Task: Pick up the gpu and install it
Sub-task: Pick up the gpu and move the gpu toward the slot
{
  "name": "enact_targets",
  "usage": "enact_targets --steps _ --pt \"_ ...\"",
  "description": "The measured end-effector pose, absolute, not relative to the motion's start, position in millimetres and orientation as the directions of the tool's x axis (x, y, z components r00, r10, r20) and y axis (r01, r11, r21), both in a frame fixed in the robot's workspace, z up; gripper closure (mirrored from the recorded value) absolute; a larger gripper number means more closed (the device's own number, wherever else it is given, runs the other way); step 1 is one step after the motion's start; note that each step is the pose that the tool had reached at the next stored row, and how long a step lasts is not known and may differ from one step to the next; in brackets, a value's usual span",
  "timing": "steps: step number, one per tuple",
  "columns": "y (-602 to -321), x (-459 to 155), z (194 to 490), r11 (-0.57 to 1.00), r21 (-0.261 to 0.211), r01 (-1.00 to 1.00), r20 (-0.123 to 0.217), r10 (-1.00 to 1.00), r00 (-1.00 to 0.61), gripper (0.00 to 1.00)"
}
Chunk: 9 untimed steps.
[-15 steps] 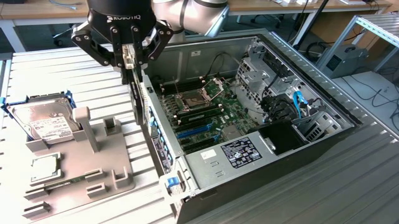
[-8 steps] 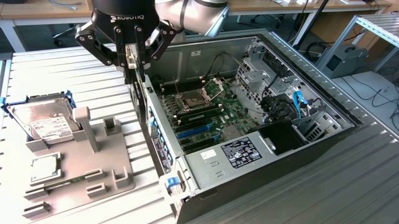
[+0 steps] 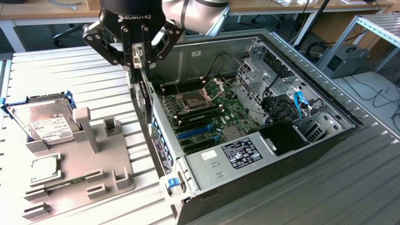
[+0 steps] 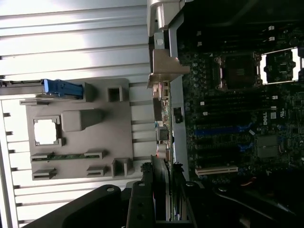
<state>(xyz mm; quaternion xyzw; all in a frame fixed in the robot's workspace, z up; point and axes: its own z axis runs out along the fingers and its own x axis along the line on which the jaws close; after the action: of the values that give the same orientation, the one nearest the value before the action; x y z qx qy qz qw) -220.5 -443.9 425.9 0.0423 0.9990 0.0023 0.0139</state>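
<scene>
End effector (image 3: 138, 64), part-closed, grips gpu (image 3: 145, 101) edge-on over computer case wall (image 3: 166, 154); slight misalignment could strike wall, missing slot.

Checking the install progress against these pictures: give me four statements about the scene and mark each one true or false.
1. The computer case lies open with its motherboard exposed. True.
2. The gripper grips the gpu. True.
3. The gpu is seated in a motherboard slot. False: it hangs upright from the gripper at the edge of the computer case.
4. The hard drive lies inside the computer case. False: the hard drive rests on the grey fixture at the exterior view's left, outside the case.
</scene>
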Motion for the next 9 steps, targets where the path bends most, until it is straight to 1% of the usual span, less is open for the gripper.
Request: enact_targets --steps 9 --pt "-443.9 -208.9 425.8 0.996 0.005 0.084 -0.028 0.085 -0.996 0.73"
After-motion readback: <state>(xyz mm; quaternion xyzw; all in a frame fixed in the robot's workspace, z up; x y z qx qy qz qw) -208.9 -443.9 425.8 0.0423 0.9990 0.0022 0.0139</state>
